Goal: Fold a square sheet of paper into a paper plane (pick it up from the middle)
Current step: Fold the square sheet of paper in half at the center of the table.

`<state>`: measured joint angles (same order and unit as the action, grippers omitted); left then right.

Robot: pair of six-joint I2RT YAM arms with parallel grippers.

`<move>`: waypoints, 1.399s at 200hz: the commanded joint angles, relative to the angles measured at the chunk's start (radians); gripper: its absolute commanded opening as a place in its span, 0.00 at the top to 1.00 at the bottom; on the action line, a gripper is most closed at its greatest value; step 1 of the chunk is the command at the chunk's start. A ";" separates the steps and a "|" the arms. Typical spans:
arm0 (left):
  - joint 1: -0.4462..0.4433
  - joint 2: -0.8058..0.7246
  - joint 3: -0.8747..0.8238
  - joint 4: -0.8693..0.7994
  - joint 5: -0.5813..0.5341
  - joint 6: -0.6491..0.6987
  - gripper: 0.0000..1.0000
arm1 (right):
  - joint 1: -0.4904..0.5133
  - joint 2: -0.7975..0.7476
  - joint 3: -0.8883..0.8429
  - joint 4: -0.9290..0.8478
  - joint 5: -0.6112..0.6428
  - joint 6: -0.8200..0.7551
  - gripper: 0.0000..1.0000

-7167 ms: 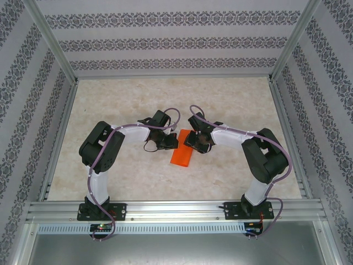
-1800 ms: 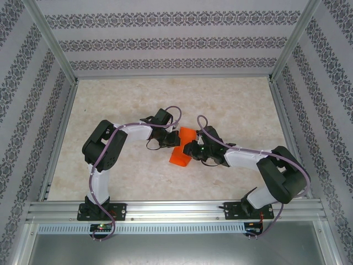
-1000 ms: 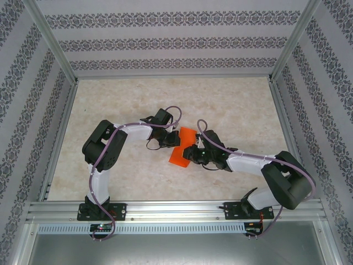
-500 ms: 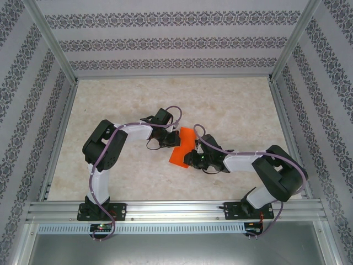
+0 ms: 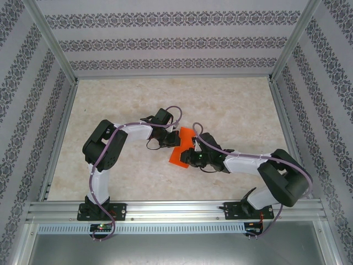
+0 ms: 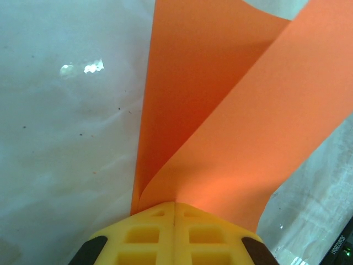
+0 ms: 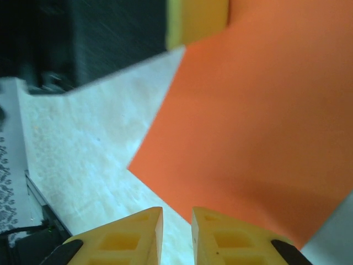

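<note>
The left tool (image 6: pixel 175 212) is pinching the square sheet of paper (image 6: pixel 231 138) tight; the right tool (image 7: pixel 176 215) is hovering just beside its edge, jaws slightly parted, holding nothing

Overhead view; wrist close-ups on paper (image 5: pixel 177 156)

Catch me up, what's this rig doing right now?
Two arms are folding an orange sheet of paper in the middle of the table. The left fingers are shut on it, pinching where the sheet doubles over, with two layers fanning out from the grip. The right fingers sit at the sheet's opposite edge, slightly apart with nothing between them. The paper is only partly folded, not a plane shape yet.
</note>
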<state>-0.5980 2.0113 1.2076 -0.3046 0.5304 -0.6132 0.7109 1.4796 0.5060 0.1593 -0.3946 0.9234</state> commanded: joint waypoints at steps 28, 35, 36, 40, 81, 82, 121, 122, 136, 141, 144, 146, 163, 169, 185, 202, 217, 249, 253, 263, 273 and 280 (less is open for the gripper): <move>-0.011 0.058 -0.011 -0.095 -0.037 0.023 1.00 | 0.010 0.031 -0.029 0.029 0.008 0.013 0.79; -0.012 0.059 -0.013 -0.096 -0.035 0.023 1.00 | 0.011 0.015 -0.017 0.004 0.010 0.006 0.80; -0.013 0.059 -0.012 -0.096 -0.035 0.023 1.00 | 0.011 0.013 -0.015 0.001 0.010 0.004 0.80; -0.012 0.059 -0.011 -0.096 -0.035 0.024 1.00 | 0.011 0.001 -0.009 -0.009 0.010 0.000 0.79; -0.011 0.061 -0.008 -0.102 -0.036 0.027 1.00 | 0.014 -0.093 -0.015 -0.043 0.022 -0.004 0.79; -0.011 0.061 -0.008 -0.102 -0.036 0.027 1.00 | 0.013 -0.093 -0.016 -0.042 0.023 -0.004 0.79; -0.012 0.066 -0.008 -0.097 -0.035 0.029 1.00 | 0.017 -0.041 -0.070 0.032 -0.004 0.029 0.79; -0.011 0.066 -0.008 -0.098 -0.035 0.029 1.00 | 0.017 -0.040 -0.069 0.033 -0.005 0.030 0.79; -0.011 0.065 -0.008 -0.100 -0.037 0.031 1.00 | 0.020 -0.013 -0.057 0.013 -0.003 0.030 0.78; -0.012 0.066 -0.008 -0.100 -0.038 0.032 1.00 | 0.019 -0.005 -0.044 -0.017 -0.001 0.022 0.79; -0.011 0.066 -0.008 -0.100 -0.037 0.030 1.00 | 0.020 0.000 -0.036 -0.037 0.001 0.015 0.79; -0.011 0.066 -0.008 -0.099 -0.036 0.030 1.00 | 0.020 0.001 -0.030 -0.050 0.004 0.011 0.79; -0.011 0.067 -0.010 -0.099 -0.035 0.030 1.00 | 0.016 0.004 0.004 -0.134 0.019 -0.004 0.79; -0.011 0.066 -0.011 -0.100 -0.036 0.031 1.00 | 0.013 -0.005 0.012 -0.150 0.016 -0.009 0.79; -0.011 0.063 -0.013 -0.102 -0.037 0.033 1.00 | 0.006 -0.063 0.037 -0.191 0.031 -0.021 0.79; -0.011 0.064 -0.011 -0.106 -0.035 0.036 1.00 | -0.025 -0.138 0.082 -0.258 0.062 -0.046 0.78; -0.011 0.064 -0.010 -0.108 -0.036 0.039 1.00 | -0.062 -0.191 0.119 -0.320 0.137 -0.062 0.78; -0.011 0.063 -0.012 -0.105 -0.036 0.036 1.00 | -0.126 -0.208 0.125 -0.285 0.110 -0.088 0.77; -0.012 0.063 -0.012 -0.106 -0.036 0.035 1.00 | -0.128 -0.202 0.121 -0.271 0.102 -0.086 0.77; -0.011 0.066 -0.008 -0.108 -0.036 0.036 1.00 | -0.128 -0.181 0.102 -0.209 0.064 -0.075 0.77; -0.012 0.070 -0.004 -0.107 -0.033 0.037 1.00 | -0.128 -0.150 0.085 -0.153 0.022 -0.063 0.78; -0.011 0.070 -0.003 -0.110 -0.033 0.037 1.00 | -0.126 -0.125 0.080 -0.132 0.007 -0.057 0.78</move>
<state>-0.5976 2.0171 1.2171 -0.3161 0.5350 -0.6022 0.5842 1.2903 0.6205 -0.0696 -0.3191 0.8677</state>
